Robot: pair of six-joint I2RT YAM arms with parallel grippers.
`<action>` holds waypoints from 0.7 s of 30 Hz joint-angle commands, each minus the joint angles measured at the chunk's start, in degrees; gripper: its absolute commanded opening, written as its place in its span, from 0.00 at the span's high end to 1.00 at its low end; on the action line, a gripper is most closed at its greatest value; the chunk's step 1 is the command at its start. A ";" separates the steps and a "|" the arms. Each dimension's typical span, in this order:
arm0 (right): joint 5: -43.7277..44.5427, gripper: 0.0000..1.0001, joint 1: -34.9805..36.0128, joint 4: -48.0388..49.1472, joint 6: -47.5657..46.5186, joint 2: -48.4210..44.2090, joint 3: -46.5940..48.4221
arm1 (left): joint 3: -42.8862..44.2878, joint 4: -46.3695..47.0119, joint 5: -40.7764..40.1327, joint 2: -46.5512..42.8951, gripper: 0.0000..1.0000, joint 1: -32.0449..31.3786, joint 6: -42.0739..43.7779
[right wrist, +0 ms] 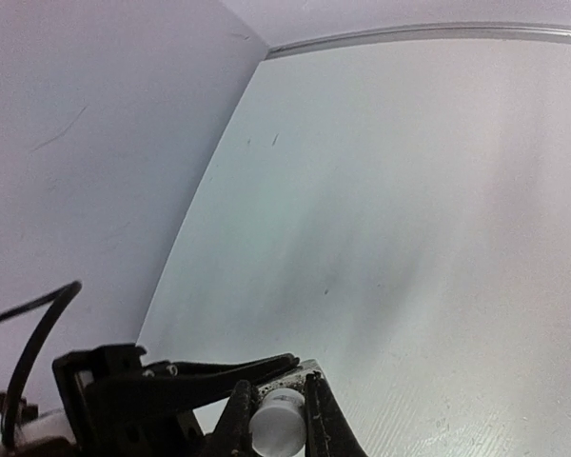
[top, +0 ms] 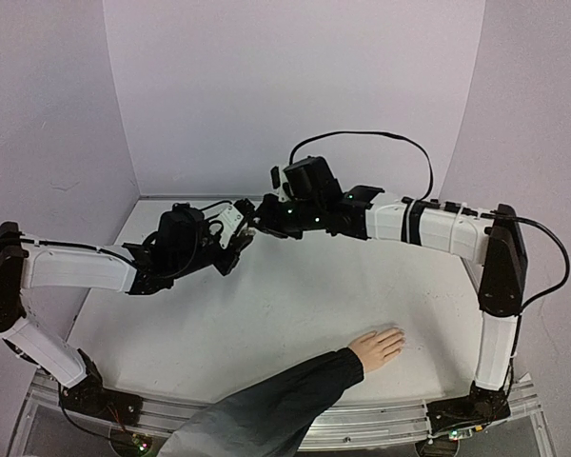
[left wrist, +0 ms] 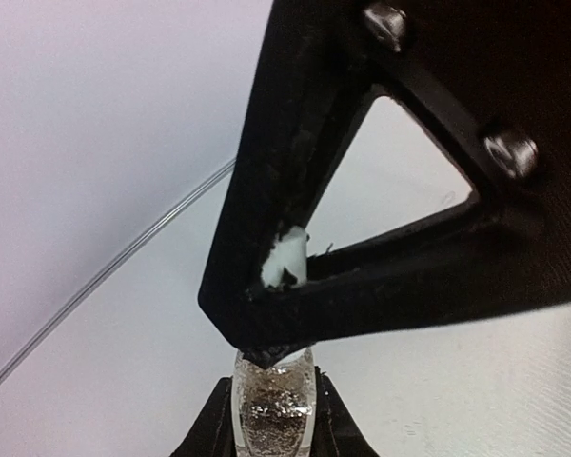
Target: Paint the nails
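Note:
The pale hand [top: 376,347] with a long black sleeve [top: 276,405] lies flat at the table's near right, and its nails [top: 400,335] are too small to make out. Both grippers meet in the air above the table's far middle, well away from the hand. My left gripper [left wrist: 273,388] is shut on a small clear glass bottle [left wrist: 273,414] filled with silver glitter polish. My right gripper [right wrist: 278,405] is shut on the bottle's white cap [right wrist: 278,428], right above the glass. In the left wrist view the right gripper's black fingers [left wrist: 295,314] cover the bottle's top, with the white cap [left wrist: 285,262] showing between them.
The white table [top: 295,305] is enclosed by pale walls at the back and both sides [top: 57,143]. A black cable [top: 381,138] loops above the right arm. The sleeve crosses the table's near edge between the two arm bases.

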 commanded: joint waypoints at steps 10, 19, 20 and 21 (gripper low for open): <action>9.28 0.50 5.15 -0.87 -1.27 -8.07 -3.46 | -2.67 17.73 -3.97 -1.76 1.00 -4.86 -4.96; 0.64 0.02 -1.16 -1.63 -19.29 -20.82 -13.64 | -2.68 2.12 3.46 -5.70 1.00 1.42 -18.07; -1.53 0.02 -2.08 -1.32 -20.86 -21.52 -14.18 | -2.76 1.95 6.93 -6.27 1.00 2.13 -18.73; -4.47 0.02 -2.58 -0.98 -22.73 -21.82 -14.53 | -2.70 1.80 10.39 -6.97 1.00 2.66 -19.34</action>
